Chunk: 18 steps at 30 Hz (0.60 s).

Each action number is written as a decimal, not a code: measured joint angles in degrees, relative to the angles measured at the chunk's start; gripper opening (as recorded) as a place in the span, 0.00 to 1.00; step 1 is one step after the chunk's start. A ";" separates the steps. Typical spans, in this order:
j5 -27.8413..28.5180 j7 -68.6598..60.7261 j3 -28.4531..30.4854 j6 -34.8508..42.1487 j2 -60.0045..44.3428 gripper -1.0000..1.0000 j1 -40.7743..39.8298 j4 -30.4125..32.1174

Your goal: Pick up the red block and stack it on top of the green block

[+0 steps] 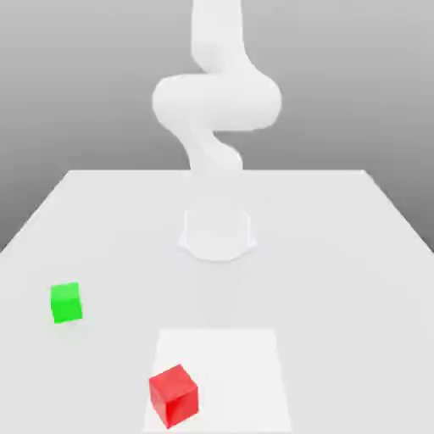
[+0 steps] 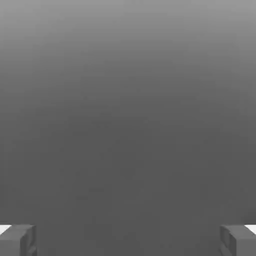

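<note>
In the exterior view, the red block [image 1: 174, 395] sits on the white surface [image 1: 339, 271] near the front edge, resting on a paler square patch [image 1: 242, 364]. The green block [image 1: 65, 303] stands well apart toward the exterior view's left. The white arm [image 1: 216, 97] rises behind both; nothing lies between the blocks.

In the hand view, the end effector [image 2: 128, 240] shows its two fingertips [image 2: 17, 239] spread wide apart, holding nothing, against plain grey.

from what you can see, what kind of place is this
Most likely a simulated test bench, not a real room: a plain white table against an empty grey backdrop, a smooth white robot arm at its far side, and just a red block and green block.
</note>
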State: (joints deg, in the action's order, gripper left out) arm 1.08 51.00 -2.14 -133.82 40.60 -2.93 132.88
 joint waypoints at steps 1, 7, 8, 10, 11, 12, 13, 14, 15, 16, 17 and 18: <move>0.51 2.26 -0.88 -0.88 -2.26 0.50 -1.21 0.47; 3.69 15.14 -5.06 -5.75 -14.98 0.50 -7.27 3.12; 4.28 17.30 -5.54 -6.54 -17.08 0.50 -8.07 3.55; 5.38 21.57 -6.39 -8.13 -21.29 0.50 -9.58 4.42; 5.92 23.69 -6.68 -8.92 -23.39 0.50 -10.21 4.85; 6.43 25.80 -6.88 -9.72 -25.48 0.50 -10.75 5.28; 6.88 27.86 -7.04 -10.51 -27.57 0.50 -11.26 5.71; 7.27 29.88 -7.13 -11.32 -29.65 0.50 -11.70 6.15; 7.58 31.84 -7.13 -12.13 -31.72 0.50 -12.04 6.58; 7.79 33.73 -7.09 -12.95 -33.78 0.50 -12.34 7.02; 7.88 35.54 -7.00 -13.78 -35.82 0.50 -12.73 7.47; 7.84 37.25 -6.89 -14.62 -37.83 0.50 -13.02 7.92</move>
State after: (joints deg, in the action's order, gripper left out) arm 8.92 88.25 -9.02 -148.43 2.76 -15.95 140.80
